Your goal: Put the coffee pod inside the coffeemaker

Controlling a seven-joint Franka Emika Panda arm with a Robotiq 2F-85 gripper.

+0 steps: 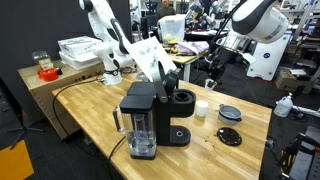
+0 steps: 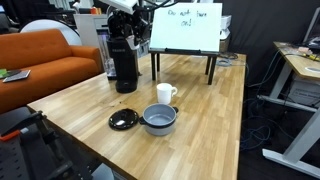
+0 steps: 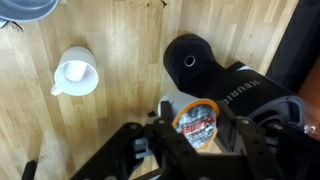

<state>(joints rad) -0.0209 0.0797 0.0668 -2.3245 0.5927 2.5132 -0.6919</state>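
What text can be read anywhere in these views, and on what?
"Do not": handwritten on the whiteboard; the rest of the writing is too blurred.
"KEURIG", as best it reads: white letters on the coffeemaker.
Print on the coffee pod lid: too blurred to read.
Nothing else legible.

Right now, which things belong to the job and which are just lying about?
Job: coffee pod, held in the half-open pincer; coffeemaker.
Lying about: white cup, grey bowl, black disc, whiteboard sign.
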